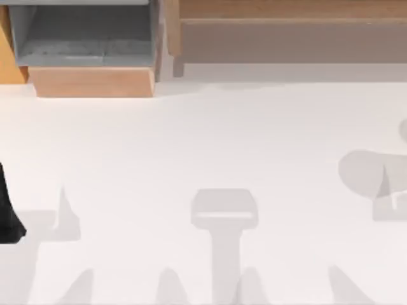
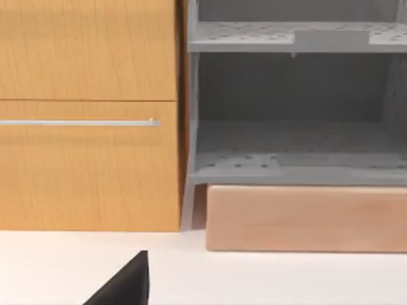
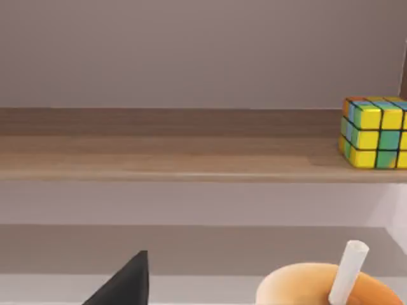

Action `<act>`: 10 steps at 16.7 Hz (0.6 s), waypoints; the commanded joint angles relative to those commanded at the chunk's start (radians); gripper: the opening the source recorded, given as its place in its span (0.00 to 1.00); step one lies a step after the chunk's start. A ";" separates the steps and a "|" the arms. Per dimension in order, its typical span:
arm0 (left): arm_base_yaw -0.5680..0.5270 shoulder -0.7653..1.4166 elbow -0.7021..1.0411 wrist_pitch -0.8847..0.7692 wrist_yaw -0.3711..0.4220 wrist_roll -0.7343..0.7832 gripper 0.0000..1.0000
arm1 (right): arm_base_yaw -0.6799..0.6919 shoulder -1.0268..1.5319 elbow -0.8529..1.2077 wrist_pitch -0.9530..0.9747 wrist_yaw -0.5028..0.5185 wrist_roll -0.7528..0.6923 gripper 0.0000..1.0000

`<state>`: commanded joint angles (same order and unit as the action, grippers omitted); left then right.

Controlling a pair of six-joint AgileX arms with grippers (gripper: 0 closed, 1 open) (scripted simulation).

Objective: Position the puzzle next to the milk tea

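The left gripper [image 1: 7, 219] shows as a dark shape at the table's [image 1: 203, 146] left edge, about nine o'clock in the top view; whether its fingers are spread or pressed together cannot be told. In its wrist view a dark finger [image 2: 127, 283] hangs over the white table, facing a grey rack [image 2: 296, 127] with two perforated shelves, both bare, standing on a pale wood block [image 2: 305, 219]. Just beside the rack is a wood cabinet [image 2: 89, 114] with a thin metal handle [image 2: 79, 122].

The right gripper's finger [image 3: 127, 283] appears in the right wrist view; how its jaws stand cannot be told. Ahead of it, the puzzle [image 3: 375, 132] sits on a wood shelf [image 3: 172, 149]. Below and nearer, apart from the puzzle, is the milk tea [image 3: 324, 286], an orange-brown cup with a white straw [image 3: 346, 267] standing in it. No writing can be read anywhere.
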<state>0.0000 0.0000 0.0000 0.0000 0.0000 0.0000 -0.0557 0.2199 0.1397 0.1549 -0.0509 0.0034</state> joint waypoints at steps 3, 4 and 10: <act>0.000 0.000 0.000 0.000 0.000 0.000 1.00 | -0.050 0.250 0.125 0.139 -0.045 0.003 1.00; 0.000 0.000 0.000 0.000 0.000 0.000 1.00 | -0.068 0.350 0.170 0.188 -0.062 0.003 1.00; 0.000 0.000 0.000 0.000 0.000 0.000 1.00 | -0.176 1.010 0.444 0.492 -0.162 0.007 1.00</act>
<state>0.0000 0.0000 0.0000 0.0000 0.0000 0.0000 -0.2322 1.2295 0.5832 0.6467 -0.2127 0.0108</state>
